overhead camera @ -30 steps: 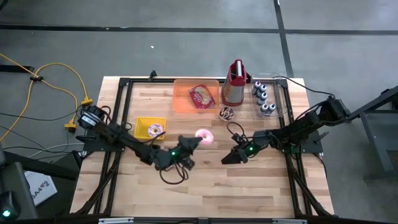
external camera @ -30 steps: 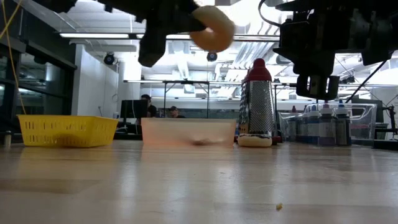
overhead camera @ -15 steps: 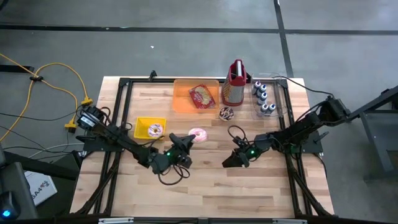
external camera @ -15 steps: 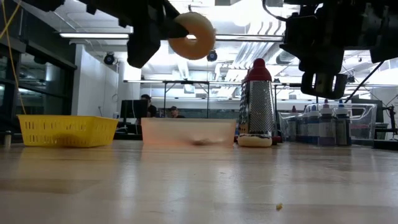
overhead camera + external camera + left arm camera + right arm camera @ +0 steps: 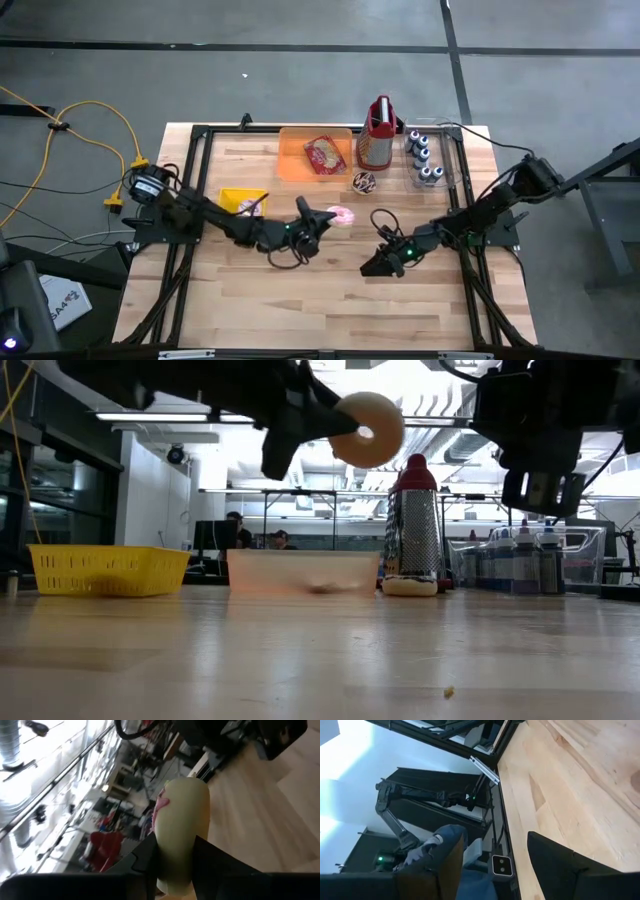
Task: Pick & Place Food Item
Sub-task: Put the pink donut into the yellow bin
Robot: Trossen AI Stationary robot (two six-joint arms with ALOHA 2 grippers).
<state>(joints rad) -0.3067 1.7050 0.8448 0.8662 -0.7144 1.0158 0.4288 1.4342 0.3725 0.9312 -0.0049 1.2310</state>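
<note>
Since a moment before, my left gripper point(image 5: 322, 217) swung the pink-iced ring doughnut point(image 5: 341, 215) toward the far bins. Its fingers point(image 5: 150, 852) stayed clamped across the ring's edge, which looked light, soft and crushable. My right gripper point(image 5: 372, 266) waited, jaws apart.

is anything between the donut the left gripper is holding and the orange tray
Nothing visible. The left gripper holds the pink donut high above the table, and only bare wood lies between it and the orange tray. The chocolate donut sits off to the side.

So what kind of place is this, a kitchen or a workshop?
Most likely a robotics lab or workshop, not a kitchen. The wooden table sits on bare concrete, a yellow cable trails across the floor, and the low view shows people at desks under strip lights.
</note>
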